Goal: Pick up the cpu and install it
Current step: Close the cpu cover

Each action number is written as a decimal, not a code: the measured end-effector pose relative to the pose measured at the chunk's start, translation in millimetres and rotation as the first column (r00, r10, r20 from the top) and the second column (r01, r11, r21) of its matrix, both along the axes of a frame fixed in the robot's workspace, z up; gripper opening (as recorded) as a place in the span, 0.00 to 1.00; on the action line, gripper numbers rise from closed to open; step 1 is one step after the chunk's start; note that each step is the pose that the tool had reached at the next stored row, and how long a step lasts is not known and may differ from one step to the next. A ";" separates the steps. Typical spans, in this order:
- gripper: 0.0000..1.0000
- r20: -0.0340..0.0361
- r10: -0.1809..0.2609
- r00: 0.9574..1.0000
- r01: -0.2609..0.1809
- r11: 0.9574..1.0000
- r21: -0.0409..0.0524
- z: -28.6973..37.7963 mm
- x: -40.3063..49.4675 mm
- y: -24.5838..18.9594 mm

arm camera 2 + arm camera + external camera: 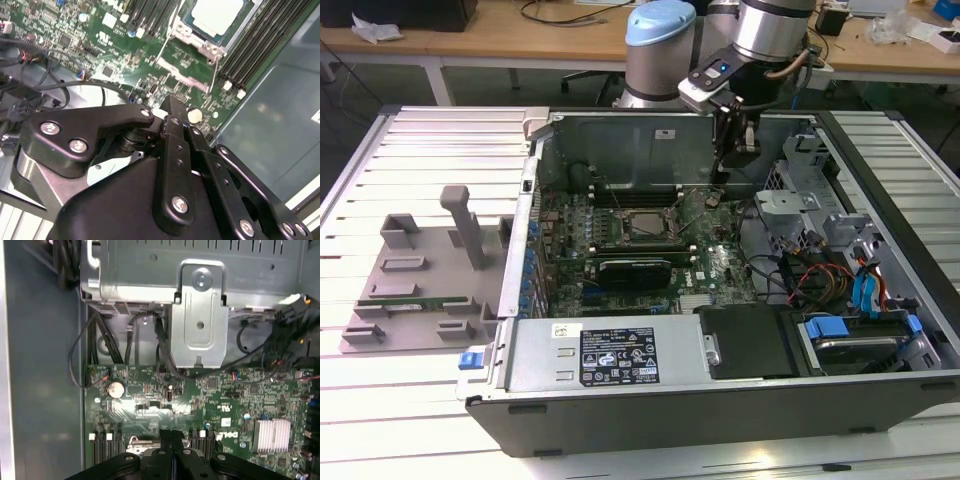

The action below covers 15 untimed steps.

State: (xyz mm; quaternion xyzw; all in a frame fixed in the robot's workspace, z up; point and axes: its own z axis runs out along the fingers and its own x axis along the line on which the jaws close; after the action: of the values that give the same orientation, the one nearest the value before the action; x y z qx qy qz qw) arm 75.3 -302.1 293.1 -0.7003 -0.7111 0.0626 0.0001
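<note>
Seen in exterior view: grey tray [420, 300] at nine o'clock of open case [620, 400]. Within case, cpu [646, 227] seated in socket [616, 228], card [635, 270] at its six o'clock. Gripper [728, 165] at cpu's two o'clock, closed, empty, over board [720, 265].

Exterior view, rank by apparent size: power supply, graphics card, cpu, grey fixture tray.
1. grey fixture tray
2. power supply
3. graphics card
4. cpu, sitting in its socket, clearly smallest
</note>
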 end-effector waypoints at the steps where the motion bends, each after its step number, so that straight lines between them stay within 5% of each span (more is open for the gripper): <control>1: 0.11 0.000 0.000 1.000 0.000 1.000 0.000 0.0 2.9 0.0; 10: 0.11 0.000 0.000 1.000 0.000 1.000 0.005 -5.8 11.8 0.0; 11: 0.11 0.000 0.000 1.000 0.000 1.000 0.013 -5.9 11.7 0.0; 14: 0.11 0.000 0.000 1.000 0.000 0.997 0.073 -6.5 11.2 -0.3; 15: 0.11 0.000 0.000 1.000 0.000 0.997 0.078 -7.4 11.1 -0.7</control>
State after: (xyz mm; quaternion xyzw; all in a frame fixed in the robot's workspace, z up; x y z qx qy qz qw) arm 86.4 -302.8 285.7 -0.6999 -0.7128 0.0348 0.0276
